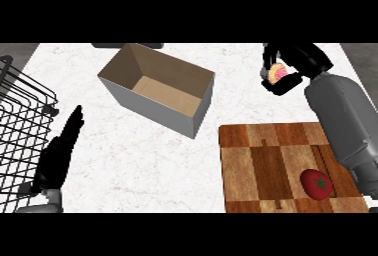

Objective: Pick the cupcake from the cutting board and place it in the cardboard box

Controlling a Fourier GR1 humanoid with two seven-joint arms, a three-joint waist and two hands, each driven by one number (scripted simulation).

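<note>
My right hand is raised at the upper right of the head view, beyond the wooden cutting board, with its fingers curled round the cupcake. Only the cupcake's pink and tan top shows between the fingers. The open cardboard box stands tilted on the counter to the left of that hand, its brown inside empty. My left hand rests at the left, fingers straight, holding nothing.
A red tomato lies on the cutting board's lower right part. A black wire rack fills the left edge, close beside my left hand. White marble counter lies between the box and the board.
</note>
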